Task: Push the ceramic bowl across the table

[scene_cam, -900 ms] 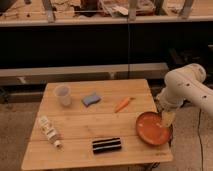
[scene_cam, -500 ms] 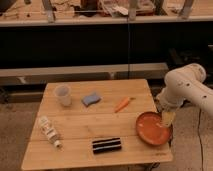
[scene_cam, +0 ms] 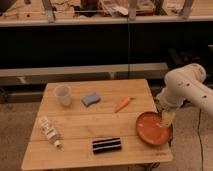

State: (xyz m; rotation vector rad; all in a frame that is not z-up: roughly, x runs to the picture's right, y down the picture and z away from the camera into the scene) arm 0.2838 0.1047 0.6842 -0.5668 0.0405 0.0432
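Where the white arm [scene_cam: 187, 87] bends down at the right side of the table [scene_cam: 100, 125], the gripper [scene_cam: 167, 118] sits over the right rim of the ceramic bowl [scene_cam: 152, 130]; whether it is open or closed cannot be told. This orange-red bowl lies at the table's near right corner, just left of the gripper. Farther left and back lie a carrot [scene_cam: 122, 104], a blue sponge [scene_cam: 90, 99] and a pale cup [scene_cam: 62, 95]. Well to the left lies a small bottle [scene_cam: 49, 131], its label too small to read; nearer is a black packet [scene_cam: 107, 145] with white stripes.
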